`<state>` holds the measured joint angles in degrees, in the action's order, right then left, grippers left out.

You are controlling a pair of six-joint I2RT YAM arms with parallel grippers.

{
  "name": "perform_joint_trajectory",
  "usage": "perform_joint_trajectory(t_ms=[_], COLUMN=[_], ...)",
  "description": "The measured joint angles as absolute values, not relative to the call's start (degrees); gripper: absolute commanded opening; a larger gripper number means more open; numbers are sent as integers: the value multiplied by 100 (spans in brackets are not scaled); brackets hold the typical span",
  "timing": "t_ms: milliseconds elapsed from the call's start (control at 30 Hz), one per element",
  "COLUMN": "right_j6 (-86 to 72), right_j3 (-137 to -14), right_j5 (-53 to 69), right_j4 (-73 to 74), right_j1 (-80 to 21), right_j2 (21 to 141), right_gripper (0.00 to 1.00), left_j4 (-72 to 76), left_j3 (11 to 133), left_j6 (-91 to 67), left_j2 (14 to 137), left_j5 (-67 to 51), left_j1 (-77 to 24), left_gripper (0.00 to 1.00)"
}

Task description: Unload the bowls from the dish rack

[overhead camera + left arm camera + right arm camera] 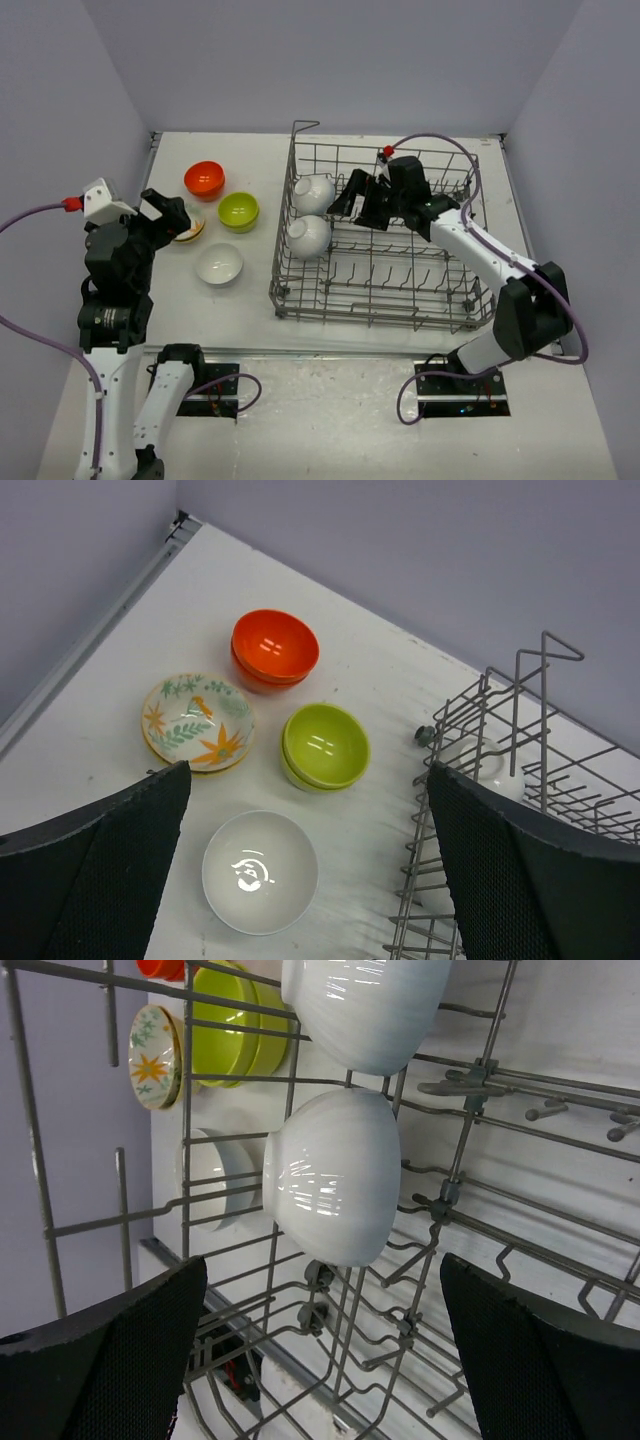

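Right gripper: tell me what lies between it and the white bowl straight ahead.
Nothing stands between the right gripper and the white bowl; only open air, per the right wrist view.

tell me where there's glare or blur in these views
Left wrist: a bright glare patch sits in the white bowl, with small highlights in the orange bowl. Right wrist: streaky reflections on the nearer racked bowl. Top: even light, nothing blurred.
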<state>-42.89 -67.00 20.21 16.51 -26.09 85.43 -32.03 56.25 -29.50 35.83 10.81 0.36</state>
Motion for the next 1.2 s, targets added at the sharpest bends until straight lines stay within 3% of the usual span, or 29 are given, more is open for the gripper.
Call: perform_joint_trajectory(t_ms=[233, 533, 1200], right_j6=[-4418, -4383, -4674], right_j3=[-6694, -6855, -6803], right_j5=[2244, 2484, 3566], right_j4=[1400, 1282, 296], right_j1=[-2705, -2803, -2886], right_j2=[9194, 9782, 10018], right_gripper=[98, 98, 95], left_j4=[-3411, -3413, -3350], left_j3=[5723, 4757, 4611], left_j6=[-2471, -2392, -2390], left_j2=[3374, 3153, 2961], left_j5=[945, 1013, 1118], left_j1=[36, 36, 36], left_gripper=[100, 100, 100])
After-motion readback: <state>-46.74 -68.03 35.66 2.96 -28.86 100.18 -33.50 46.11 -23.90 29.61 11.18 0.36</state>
